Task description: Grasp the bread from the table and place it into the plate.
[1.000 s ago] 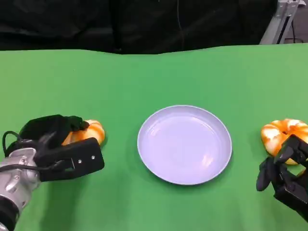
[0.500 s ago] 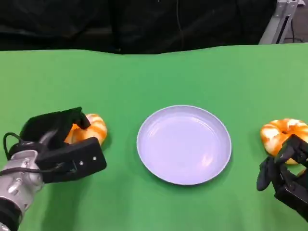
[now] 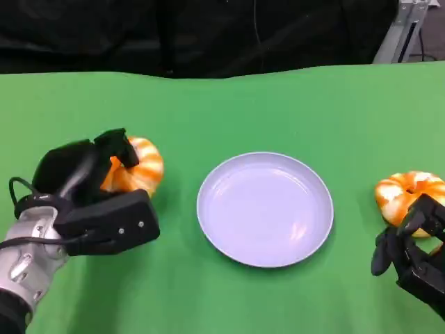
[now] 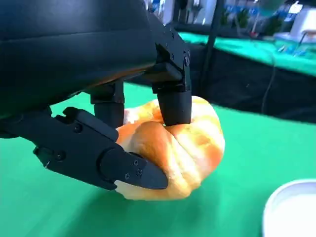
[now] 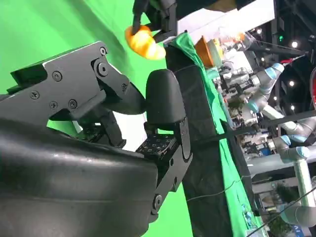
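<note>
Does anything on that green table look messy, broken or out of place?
Nothing stands out. The plate sits flat and empty, one bread is gripped by the left hand, another bread lies intact beside the right hand.

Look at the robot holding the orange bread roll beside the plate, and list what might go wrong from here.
1. The left robot hand pinches the round orange-and-white bread roll only at its top and side, so it may slip on the way.
2. The pale blue round plate looks shallow; a hasty release might send the roll over its rim.
3. A second orange roll lies near the right robot hand and may get nudged.
</note>
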Robot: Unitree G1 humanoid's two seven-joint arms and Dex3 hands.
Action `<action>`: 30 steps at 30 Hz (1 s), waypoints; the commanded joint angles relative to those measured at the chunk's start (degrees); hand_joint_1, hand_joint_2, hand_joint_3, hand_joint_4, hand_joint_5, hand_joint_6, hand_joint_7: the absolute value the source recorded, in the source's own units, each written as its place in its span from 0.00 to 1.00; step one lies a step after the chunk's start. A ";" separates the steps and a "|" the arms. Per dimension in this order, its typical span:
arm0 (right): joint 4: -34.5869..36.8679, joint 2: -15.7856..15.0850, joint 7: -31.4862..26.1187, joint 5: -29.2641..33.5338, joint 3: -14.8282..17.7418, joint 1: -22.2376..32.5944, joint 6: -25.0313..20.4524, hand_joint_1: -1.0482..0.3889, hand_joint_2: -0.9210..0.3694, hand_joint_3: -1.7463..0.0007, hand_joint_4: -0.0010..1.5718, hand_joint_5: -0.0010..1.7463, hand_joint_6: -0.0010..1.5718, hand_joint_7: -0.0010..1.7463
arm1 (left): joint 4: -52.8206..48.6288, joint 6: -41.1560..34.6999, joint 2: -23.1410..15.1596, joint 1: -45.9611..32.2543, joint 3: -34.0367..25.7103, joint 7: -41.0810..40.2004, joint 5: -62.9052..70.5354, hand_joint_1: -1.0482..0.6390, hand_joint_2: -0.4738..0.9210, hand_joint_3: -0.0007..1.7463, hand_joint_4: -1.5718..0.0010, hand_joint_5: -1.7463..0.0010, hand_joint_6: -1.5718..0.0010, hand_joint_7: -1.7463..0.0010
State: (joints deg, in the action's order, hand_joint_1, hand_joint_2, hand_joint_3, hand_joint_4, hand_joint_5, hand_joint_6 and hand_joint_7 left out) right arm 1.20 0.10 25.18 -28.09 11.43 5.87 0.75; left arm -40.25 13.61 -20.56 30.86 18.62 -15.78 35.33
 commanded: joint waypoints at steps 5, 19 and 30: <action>-0.69 -1.05 -0.34 -0.10 0.48 -0.17 -0.16 0.66 0.23 0.37 0.51 1.00 0.44 0.92 | 11.11 0.49 -1.93 -1.39 -1.07 3.11 -0.35 0.60 0.88 0.36 0.59 0.00 0.64 0.00; -0.53 -0.75 -0.38 -0.18 0.26 -0.36 -0.12 0.67 0.24 0.36 0.51 1.00 0.44 0.92 | 14.27 1.65 5.92 5.13 4.91 10.57 2.06 0.60 0.88 0.31 0.58 0.00 0.64 0.00; -0.96 -0.33 -0.58 -0.67 0.15 -0.18 -0.13 0.68 0.23 0.36 0.51 1.00 0.44 0.92 | 0.56 0.80 15.62 13.75 11.31 12.94 4.19 0.57 0.97 0.19 0.55 0.00 0.64 0.04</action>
State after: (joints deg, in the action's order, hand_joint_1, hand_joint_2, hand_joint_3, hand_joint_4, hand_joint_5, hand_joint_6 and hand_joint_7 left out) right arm 0.97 0.19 24.71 -28.12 11.15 5.47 0.70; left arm -37.76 14.87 -5.06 42.40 29.30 -2.90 38.56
